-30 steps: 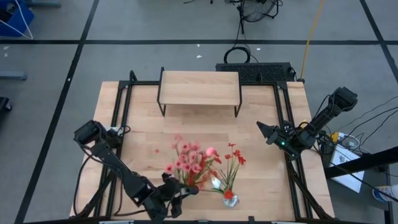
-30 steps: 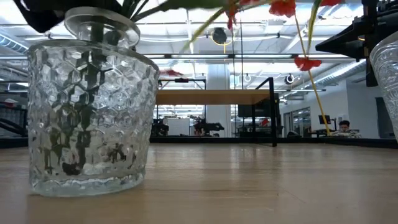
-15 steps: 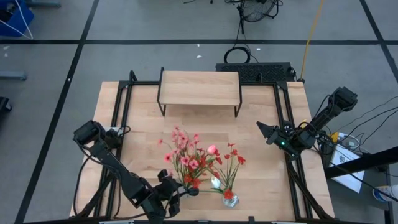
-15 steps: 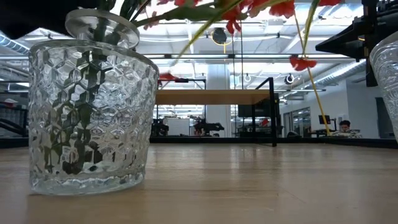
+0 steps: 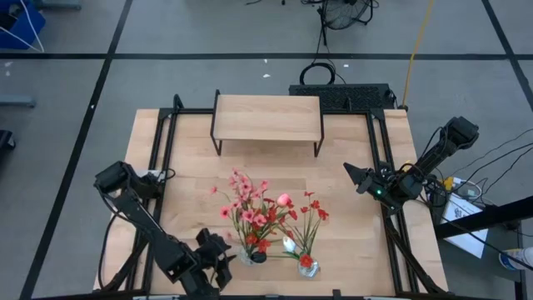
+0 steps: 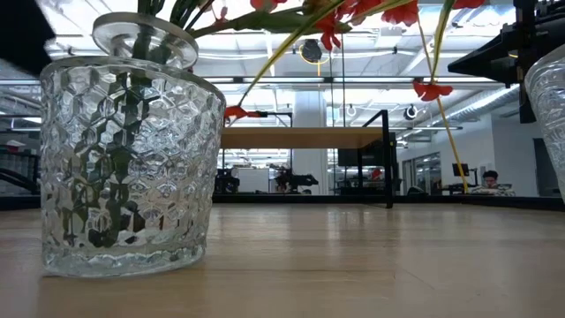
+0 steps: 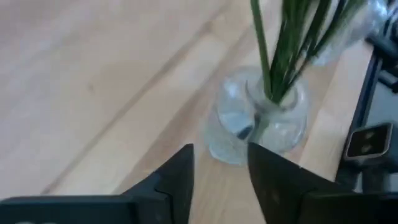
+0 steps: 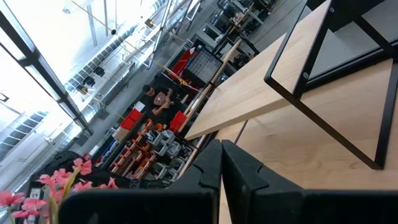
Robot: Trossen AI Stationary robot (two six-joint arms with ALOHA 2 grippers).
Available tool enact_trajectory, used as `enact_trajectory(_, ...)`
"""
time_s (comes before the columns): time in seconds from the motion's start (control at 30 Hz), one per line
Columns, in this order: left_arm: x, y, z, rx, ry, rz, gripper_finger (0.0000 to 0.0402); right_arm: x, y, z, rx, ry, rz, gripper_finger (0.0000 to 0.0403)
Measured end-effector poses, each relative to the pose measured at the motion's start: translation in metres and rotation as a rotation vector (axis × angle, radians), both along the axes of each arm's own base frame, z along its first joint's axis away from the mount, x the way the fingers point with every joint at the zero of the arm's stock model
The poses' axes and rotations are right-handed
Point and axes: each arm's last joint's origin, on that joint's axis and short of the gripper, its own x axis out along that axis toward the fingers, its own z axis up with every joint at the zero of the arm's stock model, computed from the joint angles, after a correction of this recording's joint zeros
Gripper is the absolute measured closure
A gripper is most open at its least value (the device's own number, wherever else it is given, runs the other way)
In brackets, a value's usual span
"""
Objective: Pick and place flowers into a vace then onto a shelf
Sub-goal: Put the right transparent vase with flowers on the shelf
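Observation:
A bunch of pink and red flowers (image 5: 252, 208) stands with its green stems (image 7: 283, 50) in a clear patterned glass vase (image 7: 258, 121) near the table's near edge, which also shows in the low view (image 6: 124, 159). My left gripper (image 7: 219, 171) is open just left of that vase (image 5: 250, 255), with nothing between its fingers. A second glass vase (image 5: 306, 267) to the right holds red flowers (image 5: 313, 208). The shelf (image 5: 268, 117) stands at the table's far side. My right gripper (image 5: 348, 170) waits shut at the table's right side.
Black rails (image 5: 158, 150) run along the table's left and right sides. Bare wooden tabletop (image 5: 191, 183) lies between the vases and the shelf. In the low view the second vase's wall (image 6: 549, 97) shows at the right edge, and the shelf (image 6: 305, 137) farther back.
My left gripper has drawn away from the vase toward the table's left edge and has rolled about its own line. The pink and red bunch, leaning and blurred before, has swung up and now stands in the vase on its own.

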Motion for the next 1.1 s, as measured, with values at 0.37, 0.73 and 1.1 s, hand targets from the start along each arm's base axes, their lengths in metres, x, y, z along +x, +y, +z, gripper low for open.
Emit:
enact_trajectory(0.37, -0.072, 0.056, 0.105, 0.25, -0.236, -0.028, 0.0391, 0.0, 0.0, -0.001, -0.008, 0.009, 0.0, 0.0399)
enact_trajectory(0.73, -0.151, 0.137, 0.179, 0.256, -0.513, -0.151, 0.0397, 0.0, 0.0, -0.001, -0.008, 0.009, 0.0, 0.0399)
enact_trajectory(1.1, -0.189, 0.197, 0.146, 0.097, -0.75, -0.327, 0.0398, 0.0, 0.0, -0.001, -0.008, 0.008, 0.0, 0.0399)
